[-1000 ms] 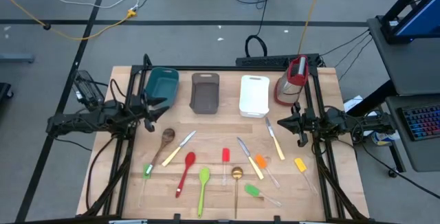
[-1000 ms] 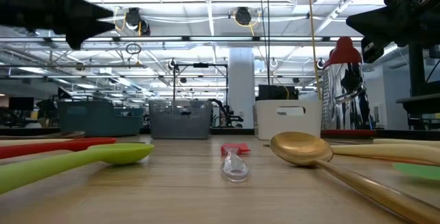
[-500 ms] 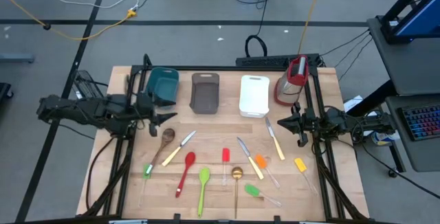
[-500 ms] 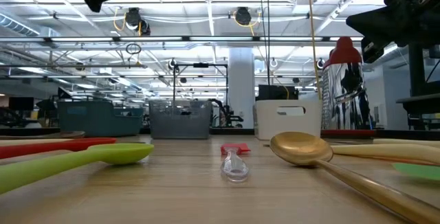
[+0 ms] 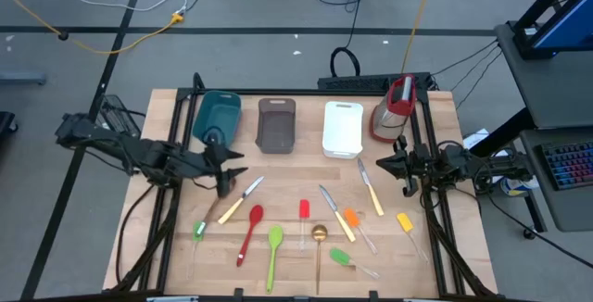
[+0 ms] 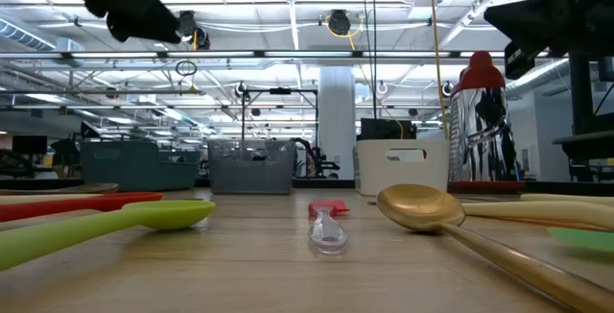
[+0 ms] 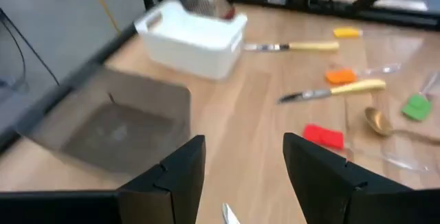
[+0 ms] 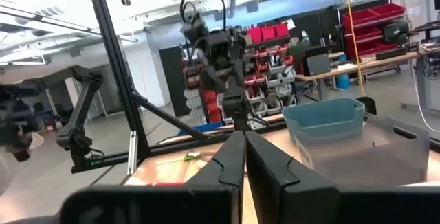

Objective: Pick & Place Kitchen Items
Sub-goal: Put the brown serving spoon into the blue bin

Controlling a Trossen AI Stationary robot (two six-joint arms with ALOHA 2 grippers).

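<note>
Several kitchen items lie flat on the wooden table (image 5: 167, 246): a pale-handled knife (image 5: 241, 200), a red spoon (image 5: 248, 232), a green spoon (image 5: 274, 249), a gold spoon (image 5: 319, 242), a red spatula (image 5: 303, 212) and more to their right. My left gripper (image 5: 232, 178) hangs open above the table's left middle, over the wooden spoon, which it partly hides. In the left wrist view its fingers (image 7: 244, 172) frame bare table, and a knife tip (image 7: 227, 214) shows between them. My right gripper (image 5: 387, 165) waits shut at the right, clear of the table.
A teal tub (image 5: 218, 115), a grey tub (image 5: 276, 124) and a white tub (image 5: 342, 128) stand in a row along the far edge. A red-and-clear jug (image 5: 393, 107) stands at their right. Dark frame rails run down both sides of the table.
My left gripper has swung away from the teal tub toward the table's middle and near edge, and now hangs over the wooden spoon. It has tipped from about level to slanting downward. It has stayed open.
</note>
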